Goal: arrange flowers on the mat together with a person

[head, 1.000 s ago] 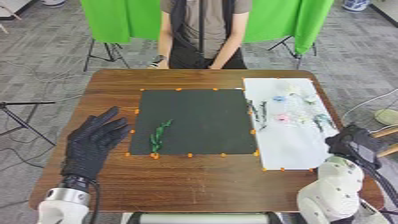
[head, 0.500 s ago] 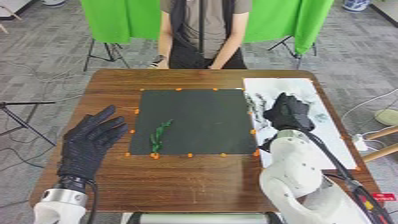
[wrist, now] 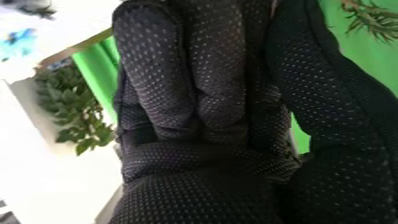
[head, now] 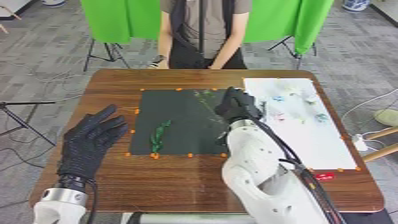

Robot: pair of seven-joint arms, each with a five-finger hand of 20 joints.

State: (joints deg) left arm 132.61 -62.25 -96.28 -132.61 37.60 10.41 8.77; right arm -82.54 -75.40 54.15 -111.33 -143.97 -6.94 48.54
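Over the far R part of the dark mat, the R hand has its fingers together, prob. clamped w/ the thumb on 1 thin sprig. Near L part of mat: 1 green stem. L of mat: L hand, fingers straight, slightly apart. White sheet, R of mat: pale flowers.

Green cloth hanging behind brown table; grey floor; black tripod at left.
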